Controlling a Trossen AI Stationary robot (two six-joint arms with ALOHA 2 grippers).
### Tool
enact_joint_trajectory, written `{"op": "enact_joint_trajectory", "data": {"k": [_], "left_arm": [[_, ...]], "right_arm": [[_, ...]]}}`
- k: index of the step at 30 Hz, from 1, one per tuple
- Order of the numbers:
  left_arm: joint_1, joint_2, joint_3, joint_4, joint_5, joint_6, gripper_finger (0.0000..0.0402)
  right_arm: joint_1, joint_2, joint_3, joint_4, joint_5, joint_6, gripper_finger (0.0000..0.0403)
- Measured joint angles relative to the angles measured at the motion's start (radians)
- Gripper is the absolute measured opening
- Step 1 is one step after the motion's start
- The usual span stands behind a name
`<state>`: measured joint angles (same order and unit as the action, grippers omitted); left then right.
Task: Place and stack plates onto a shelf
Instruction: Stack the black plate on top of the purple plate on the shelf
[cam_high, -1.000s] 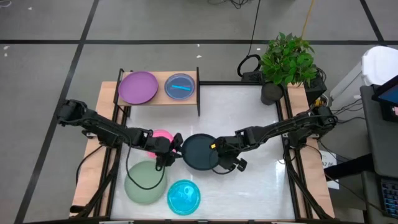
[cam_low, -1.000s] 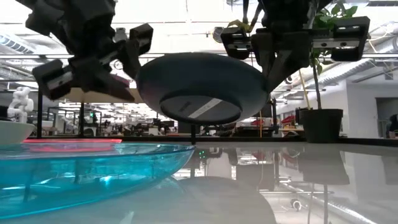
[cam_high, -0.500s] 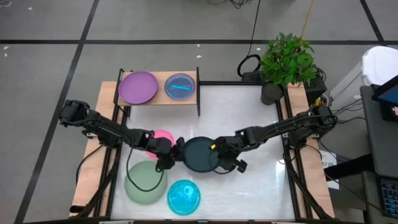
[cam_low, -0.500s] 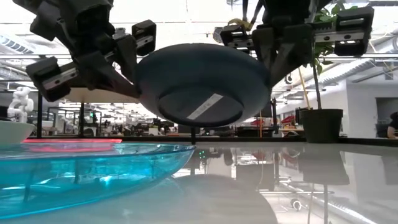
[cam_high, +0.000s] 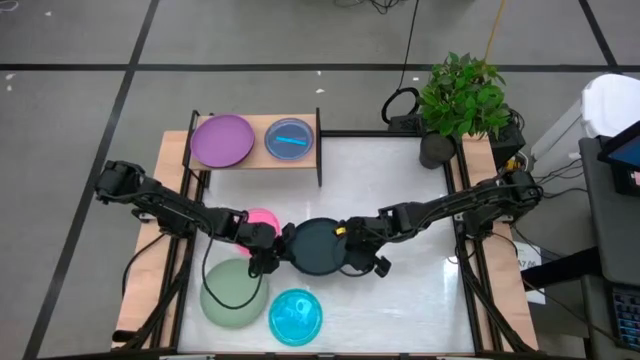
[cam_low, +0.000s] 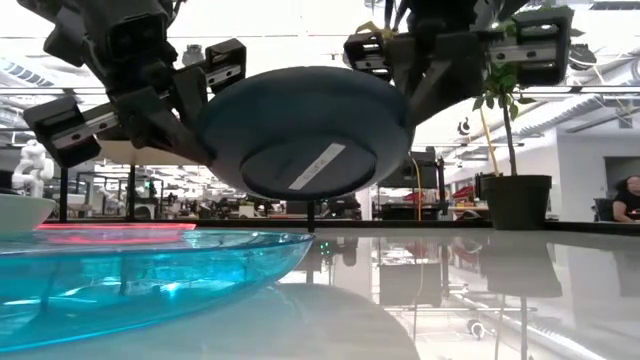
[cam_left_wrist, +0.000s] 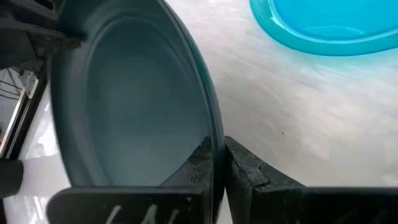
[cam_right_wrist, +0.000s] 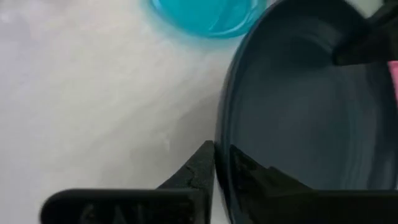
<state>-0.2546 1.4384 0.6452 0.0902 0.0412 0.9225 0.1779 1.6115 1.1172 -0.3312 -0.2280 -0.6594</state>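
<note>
Since a second ago the left gripper (cam_left_wrist: 214, 163) has clenched on the black plate's (cam_high: 318, 246) rim. That plate hangs above the table (cam_high: 410, 190), well apart from the shelf (cam_high: 256, 156), slightly leftward now. Opposite, the right gripper (cam_right_wrist: 219, 163) pinches its other rim, possibly loosening.

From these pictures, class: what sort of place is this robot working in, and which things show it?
Probably a robotics lab in an open-plan workspace: a framed work table on a taped floor, cables trailing off, and desks with a seated person behind.
</note>
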Motion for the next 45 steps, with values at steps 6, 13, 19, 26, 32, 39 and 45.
{"op": "enact_joint_trajectory", "data": {"k": [6,13,19,26,32,39,45], "left_arm": [[0.0,0.0,0.0,0.016,-0.002,-0.001,0.002],[0.003,-0.002,0.006,0.046,-0.029,-0.052,0.002],[0.001,-0.007,0.028,0.046,-0.023,-0.097,0.002],[0.001,-0.007,0.146,-0.112,-0.042,-0.121,0.0019],[0.006,-0.008,0.254,-0.279,-0.106,-0.12,0.0019],[-0.001,-0.008,0.388,-0.516,-0.21,-0.141,0.0019],[-0.001,-0.007,0.501,-0.694,-0.289,-0.181,0.0019]], "right_arm": [[-0.001,0.0,0.0,0.081,-0.017,0.107,0.0103],[-0.003,-0.003,0.002,0.274,-0.019,0.319,0.0188],[-0.004,-0.058,0.002,0.36,0.087,0.431,0.0229],[0.001,-0.171,0.002,0.307,0.134,0.532,0.0235],[0.04,-0.27,-0.009,0.261,0.269,0.597,0.0235],[0.119,-0.37,-0.113,0.25,0.509,0.644,0.0235],[0.158,-0.429,-0.224,0.264,0.599,0.749,0.0235]]}}
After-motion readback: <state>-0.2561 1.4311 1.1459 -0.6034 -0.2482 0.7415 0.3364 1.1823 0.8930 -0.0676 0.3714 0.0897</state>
